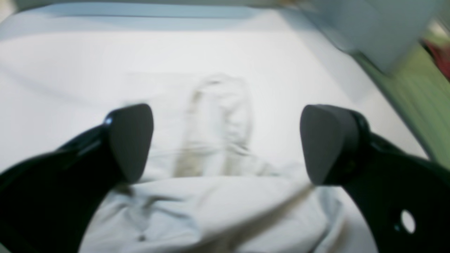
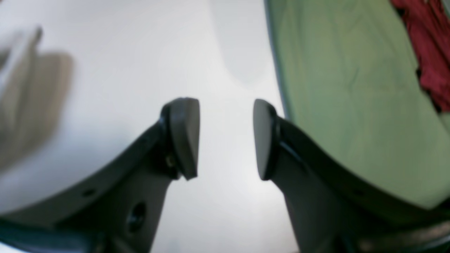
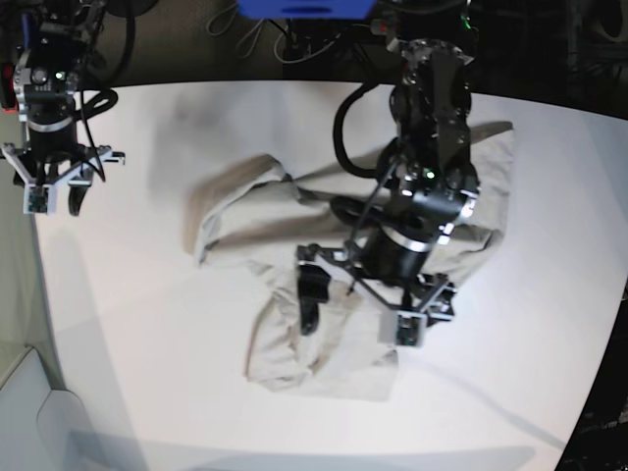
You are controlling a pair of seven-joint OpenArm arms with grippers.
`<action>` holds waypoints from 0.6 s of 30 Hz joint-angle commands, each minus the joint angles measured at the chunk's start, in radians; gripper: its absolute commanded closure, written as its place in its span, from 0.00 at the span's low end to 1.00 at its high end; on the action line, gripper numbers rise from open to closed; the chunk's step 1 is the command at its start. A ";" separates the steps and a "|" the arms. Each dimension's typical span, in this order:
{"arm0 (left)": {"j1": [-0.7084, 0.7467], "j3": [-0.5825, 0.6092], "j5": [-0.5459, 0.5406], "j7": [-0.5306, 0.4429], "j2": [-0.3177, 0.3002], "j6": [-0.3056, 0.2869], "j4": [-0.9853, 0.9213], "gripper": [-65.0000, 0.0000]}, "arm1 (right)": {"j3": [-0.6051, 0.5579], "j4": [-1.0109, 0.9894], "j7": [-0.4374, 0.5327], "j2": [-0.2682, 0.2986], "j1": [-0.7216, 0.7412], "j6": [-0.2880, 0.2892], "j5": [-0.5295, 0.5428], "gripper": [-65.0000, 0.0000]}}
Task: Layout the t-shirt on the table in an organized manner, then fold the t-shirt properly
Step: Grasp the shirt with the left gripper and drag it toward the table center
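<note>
Both end effectors gape empty: left (image 1: pixel 225 144) above the t-shirt (image 1: pixel 211 207), right (image 2: pixel 226 138) above the table (image 2: pixel 140 52).

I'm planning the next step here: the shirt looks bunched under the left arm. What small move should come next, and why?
Probably lower the open left gripper onto a raised fold of the t-shirt and close. Its jaws stand wide and empty above crumpled cloth, and the shirt is not yet flat on the table.
</note>
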 commanded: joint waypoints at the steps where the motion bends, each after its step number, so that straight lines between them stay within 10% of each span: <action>1: -0.008 -0.025 -0.012 -0.014 0.004 -0.013 0.022 0.00 | 0.003 0.017 0.016 -0.001 0.018 0.005 -0.002 0.60; 11: 0.256 -0.161 -0.012 -0.016 -0.214 -0.013 0.028 0.00 | -0.135 0.017 -0.168 0.020 0.259 0.125 -0.002 0.60; 18: 0.389 -0.266 -0.012 -0.016 -0.219 -0.013 0.025 0.00 | -0.408 0.016 -0.179 0.020 0.431 0.240 -0.006 0.60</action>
